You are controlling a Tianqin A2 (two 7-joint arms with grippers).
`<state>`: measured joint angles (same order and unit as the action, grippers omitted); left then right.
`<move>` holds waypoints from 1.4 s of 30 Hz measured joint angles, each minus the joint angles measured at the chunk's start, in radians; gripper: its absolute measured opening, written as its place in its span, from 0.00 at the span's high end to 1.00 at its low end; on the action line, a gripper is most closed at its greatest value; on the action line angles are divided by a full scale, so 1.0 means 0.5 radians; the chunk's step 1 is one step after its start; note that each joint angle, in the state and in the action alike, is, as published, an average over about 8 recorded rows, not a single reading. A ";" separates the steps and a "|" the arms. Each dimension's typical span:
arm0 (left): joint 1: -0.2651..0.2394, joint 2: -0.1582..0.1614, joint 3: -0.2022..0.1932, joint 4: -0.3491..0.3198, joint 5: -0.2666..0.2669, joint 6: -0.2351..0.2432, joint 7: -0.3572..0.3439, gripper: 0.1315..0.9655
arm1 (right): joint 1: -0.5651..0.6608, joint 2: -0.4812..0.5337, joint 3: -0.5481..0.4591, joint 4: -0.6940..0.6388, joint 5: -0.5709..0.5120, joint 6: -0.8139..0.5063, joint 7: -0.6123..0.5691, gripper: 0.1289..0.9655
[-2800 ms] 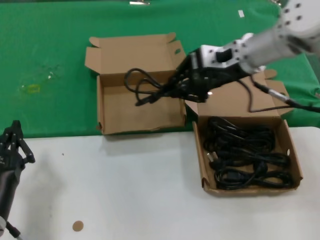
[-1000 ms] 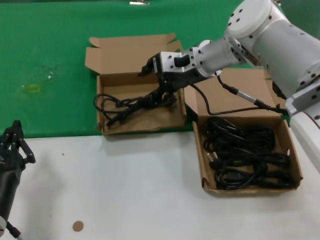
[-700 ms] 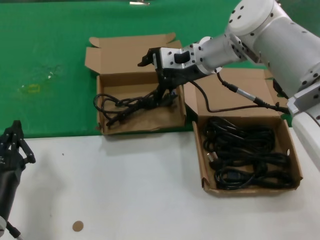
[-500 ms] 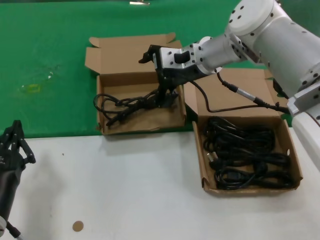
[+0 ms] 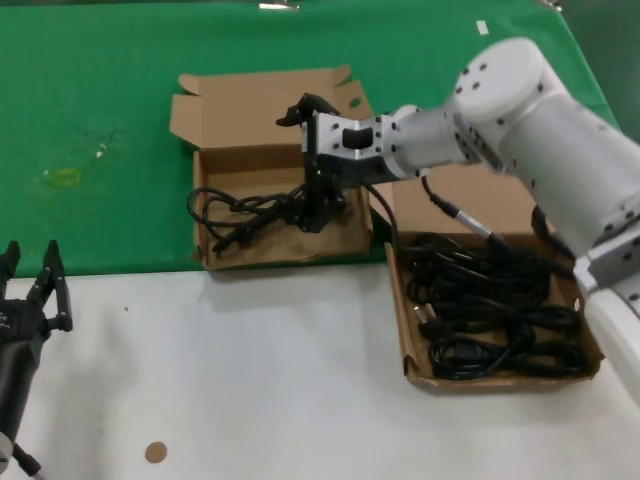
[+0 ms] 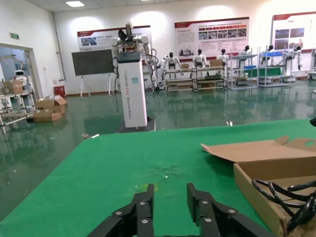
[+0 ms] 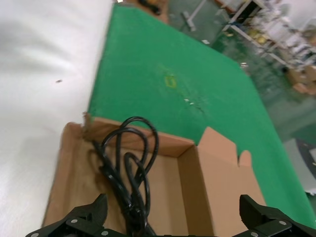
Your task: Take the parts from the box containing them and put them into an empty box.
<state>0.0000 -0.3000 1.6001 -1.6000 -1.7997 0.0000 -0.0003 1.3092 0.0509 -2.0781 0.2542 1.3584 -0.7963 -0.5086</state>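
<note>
The box with splayed lid ears stands at the left on the green mat and holds one black cable bundle. My right gripper hovers over that box's right end, open and holding nothing, one finger by the bundle and the other over the lid. In the right wrist view the bundle lies on the box floor between my spread jaws. The box containing the parts stands at the right with several black cables; my arm hides its lid. My left gripper waits open at the lower left.
The green mat covers the far half, with a yellow mark. The white table lies in front with a small brown disc. The left wrist view shows my open left gripper and the left box's wall.
My right gripper carried the cable bundle from above the boxes down into the left box, let it go and opened wide. My left gripper's fingers have spread apart.
</note>
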 joint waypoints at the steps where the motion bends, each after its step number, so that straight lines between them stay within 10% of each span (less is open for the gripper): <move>1: 0.000 0.000 0.000 0.000 0.000 0.000 0.000 0.84 | -0.037 0.007 0.013 0.038 0.012 0.022 0.014 0.07; 42: 0.000 0.000 0.000 0.000 0.000 0.000 0.000 0.06 | -1.615 0.307 0.590 1.660 0.545 0.983 0.628 0.00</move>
<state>0.0000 -0.3000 1.6000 -1.6000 -1.7999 0.0000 -0.0001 0.5016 0.2046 -1.7831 1.0844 1.6309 -0.3049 -0.1948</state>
